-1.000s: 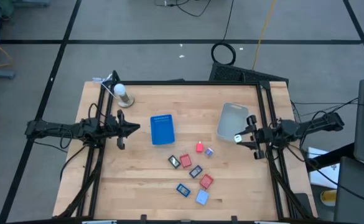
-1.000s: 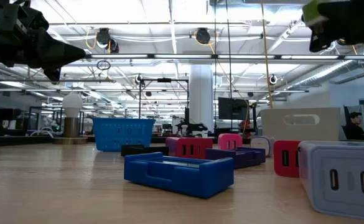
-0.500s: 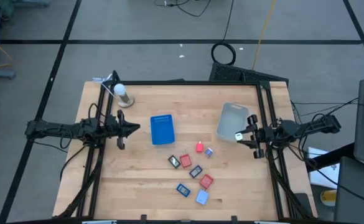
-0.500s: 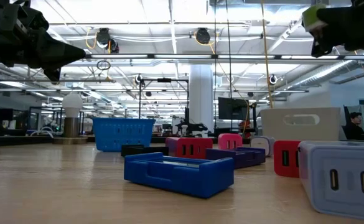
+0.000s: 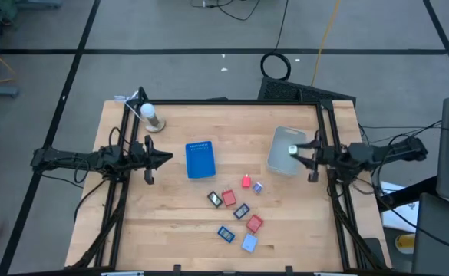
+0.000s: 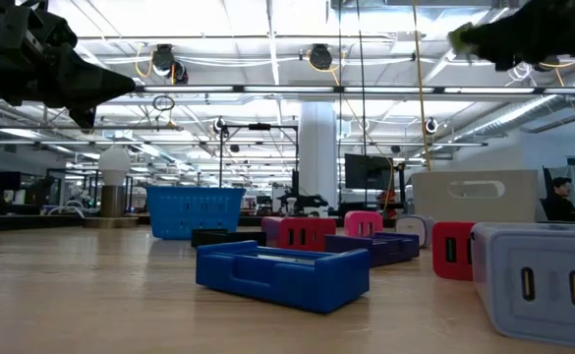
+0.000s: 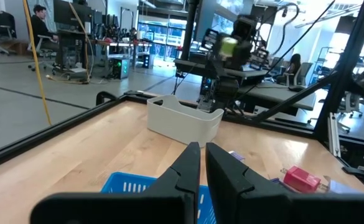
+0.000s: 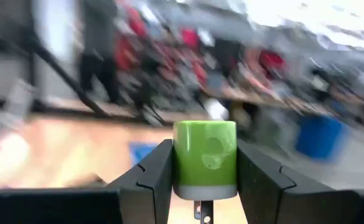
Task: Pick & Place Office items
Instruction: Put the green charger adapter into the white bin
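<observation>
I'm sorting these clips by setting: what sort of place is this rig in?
Most likely an open-plan robotics lab or workshop. The low view looks past the wooden table into a long hall with strip lights and exposed ceiling pipes. Desks with monitors and seated people stand behind it.

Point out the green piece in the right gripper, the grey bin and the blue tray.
green piece (image 8: 205, 158): right wrist view, its front face between the fingers.
grey bin (image 5: 279, 146): high view, bare left part of its floor.
blue tray (image 5: 199, 160): high view, centre of its floor.

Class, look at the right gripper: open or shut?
Shut. The right gripper clamps a green piece between both fingers, over the grey bin.
</observation>
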`<state>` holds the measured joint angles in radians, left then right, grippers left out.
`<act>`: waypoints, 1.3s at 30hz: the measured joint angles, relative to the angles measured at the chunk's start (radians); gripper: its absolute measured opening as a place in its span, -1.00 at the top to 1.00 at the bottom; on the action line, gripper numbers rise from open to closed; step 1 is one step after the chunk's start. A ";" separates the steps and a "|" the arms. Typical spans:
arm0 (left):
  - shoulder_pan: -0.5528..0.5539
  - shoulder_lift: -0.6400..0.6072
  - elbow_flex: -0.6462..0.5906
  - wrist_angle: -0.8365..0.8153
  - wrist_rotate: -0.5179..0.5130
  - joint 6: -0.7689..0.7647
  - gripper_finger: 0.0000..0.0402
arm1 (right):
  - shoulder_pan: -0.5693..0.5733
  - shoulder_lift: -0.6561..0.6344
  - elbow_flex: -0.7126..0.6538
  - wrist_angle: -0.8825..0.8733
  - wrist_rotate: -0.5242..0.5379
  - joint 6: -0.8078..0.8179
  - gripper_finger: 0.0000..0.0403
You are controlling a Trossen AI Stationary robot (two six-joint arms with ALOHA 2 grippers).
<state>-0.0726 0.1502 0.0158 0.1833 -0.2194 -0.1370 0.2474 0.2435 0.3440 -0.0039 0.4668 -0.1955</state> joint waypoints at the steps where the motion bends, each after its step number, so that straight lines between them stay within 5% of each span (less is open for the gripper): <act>1: 0.000 0.000 0.000 0.000 -0.001 0.000 0.87 | -0.001 0.044 0.037 -0.071 0.046 0.003 0.36; 5: 0.000 0.000 0.000 0.000 -0.001 0.003 0.87 | -0.027 0.217 0.192 -0.300 0.152 0.087 0.36; 9: 0.000 0.000 0.000 -0.001 -0.001 0.001 0.87 | -0.097 0.375 0.310 -0.499 0.148 0.208 0.36; 20: 0.000 0.000 0.000 -0.011 0.000 0.000 0.87 | -0.406 0.688 0.447 -0.800 -0.265 0.368 0.36; 39: 0.000 0.000 0.000 -0.031 0.000 0.003 0.87 | -0.614 1.077 0.596 -0.902 -0.446 0.339 0.36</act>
<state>-0.0727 0.1501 0.0162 0.1523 -0.2192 -0.1341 -0.3670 1.3203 0.9403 -0.9058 0.0203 0.1440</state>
